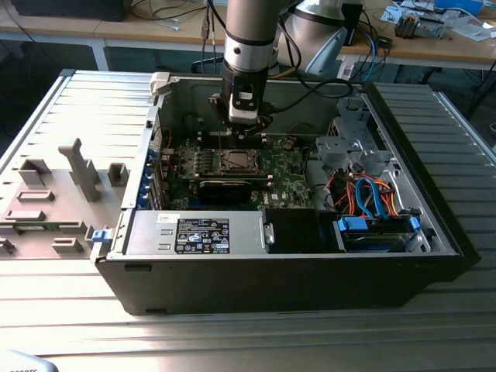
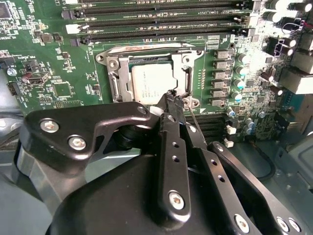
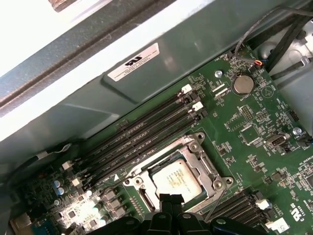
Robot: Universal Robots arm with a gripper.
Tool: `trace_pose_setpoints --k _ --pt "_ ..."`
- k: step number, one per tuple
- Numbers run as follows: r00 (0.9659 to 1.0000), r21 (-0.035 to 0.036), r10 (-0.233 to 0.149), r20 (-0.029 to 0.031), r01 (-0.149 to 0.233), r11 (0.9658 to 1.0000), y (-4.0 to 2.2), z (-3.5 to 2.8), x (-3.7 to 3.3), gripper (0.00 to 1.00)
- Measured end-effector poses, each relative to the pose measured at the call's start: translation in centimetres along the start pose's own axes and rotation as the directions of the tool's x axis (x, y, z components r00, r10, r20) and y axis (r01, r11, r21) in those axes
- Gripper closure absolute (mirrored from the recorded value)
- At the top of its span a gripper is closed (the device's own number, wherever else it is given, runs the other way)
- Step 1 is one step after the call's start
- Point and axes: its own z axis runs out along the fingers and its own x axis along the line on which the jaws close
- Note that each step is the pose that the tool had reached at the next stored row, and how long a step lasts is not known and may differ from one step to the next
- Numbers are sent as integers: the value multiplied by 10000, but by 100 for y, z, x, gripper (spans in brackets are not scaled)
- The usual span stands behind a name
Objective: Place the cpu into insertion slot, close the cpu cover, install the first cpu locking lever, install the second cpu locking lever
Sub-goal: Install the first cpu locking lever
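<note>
The cpu [image 2: 150, 81] [image 3: 177, 179], with a pale silver top, lies in the insertion slot [image 1: 236, 160] on the green motherboard. The silvery cpu cover [image 2: 120, 78] [image 3: 206, 167] lies flat around it, so the chip shows through its window. My gripper [image 2: 172, 98] [image 3: 169, 199] [image 1: 242, 130] hangs just above one edge of the socket, its black fingertips pressed together with nothing visible between them. A thin wire lever [image 2: 194, 122] [image 3: 209, 211] sticks out from the socket's side next to the fingertips.
The motherboard sits deep in an open computer case [image 1: 139, 256]. Long black memory slots [image 3: 142, 132] [image 2: 161, 19] run beside the socket. A power supply [image 1: 201, 232] and blue and orange cables [image 1: 372, 198] lie at the case front. Grey fixtures [image 1: 54, 194] stand at the exterior view's left.
</note>
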Motion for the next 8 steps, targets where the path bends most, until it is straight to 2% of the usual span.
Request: trace_pose_setpoints --k 8 --pt "9998 12 -208 2 208 9998 0 0 0 89"
